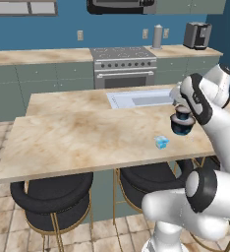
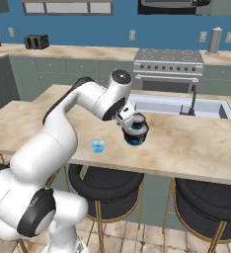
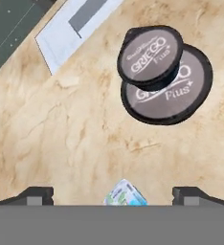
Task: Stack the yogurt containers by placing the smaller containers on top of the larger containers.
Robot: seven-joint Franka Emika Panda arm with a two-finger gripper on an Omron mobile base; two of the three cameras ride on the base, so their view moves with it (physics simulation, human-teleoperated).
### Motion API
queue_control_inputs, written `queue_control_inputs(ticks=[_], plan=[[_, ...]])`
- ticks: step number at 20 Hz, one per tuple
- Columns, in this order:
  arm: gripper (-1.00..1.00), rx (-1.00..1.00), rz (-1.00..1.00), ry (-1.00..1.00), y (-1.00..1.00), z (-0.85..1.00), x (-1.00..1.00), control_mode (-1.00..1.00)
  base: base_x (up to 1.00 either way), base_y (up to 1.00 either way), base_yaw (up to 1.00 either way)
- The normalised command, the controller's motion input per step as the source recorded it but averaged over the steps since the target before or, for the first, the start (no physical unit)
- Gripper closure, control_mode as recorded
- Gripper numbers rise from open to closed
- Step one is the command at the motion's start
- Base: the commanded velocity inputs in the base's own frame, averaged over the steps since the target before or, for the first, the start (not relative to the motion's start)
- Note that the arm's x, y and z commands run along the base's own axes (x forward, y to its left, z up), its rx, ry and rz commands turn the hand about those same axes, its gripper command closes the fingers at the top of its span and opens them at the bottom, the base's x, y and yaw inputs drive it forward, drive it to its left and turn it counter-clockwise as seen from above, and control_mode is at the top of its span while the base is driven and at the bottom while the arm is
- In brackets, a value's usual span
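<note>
Jaws stand wide apart, as you can see in the hand view, where the gripper (image 3: 112,195) has its two dark tips at the bottom corners with nothing held between them. Look between those tips and you find the small cyan cup (image 3: 125,195) on the marble counter (image 3: 61,139), only its top edge showing. Further up that view you see two dark round lids marked "GRIEGO Plus": a small dark tub (image 3: 150,54) sits on the large navy tub (image 3: 169,91), off-centre toward one side. From the base views you can place the pair near the sink (image 1: 139,99), partly behind the arm's wrist, with the large navy tub (image 2: 136,135) resting on the counter. The small cyan cup (image 1: 161,142) stands apart from it, nearer the counter's front edge. Whether the upper tub sits level you probably cannot tell from here.
</note>
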Motion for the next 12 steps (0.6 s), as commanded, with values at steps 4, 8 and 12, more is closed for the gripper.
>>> queue_control_inputs(ticks=[4,8,12], plan=[[-1.0,-0.19,0.18,0.07,0.31,-0.05,-0.3,-1.0,0.0,0.0,0.0],[-1.0,-0.17,0.22,0.06,0.24,-0.09,-0.3,-1.0,0.0,0.0,0.0],[-1.0,-0.13,0.17,0.06,0.15,-0.15,-0.15,-1.0,0.0,0.0,0.0]])
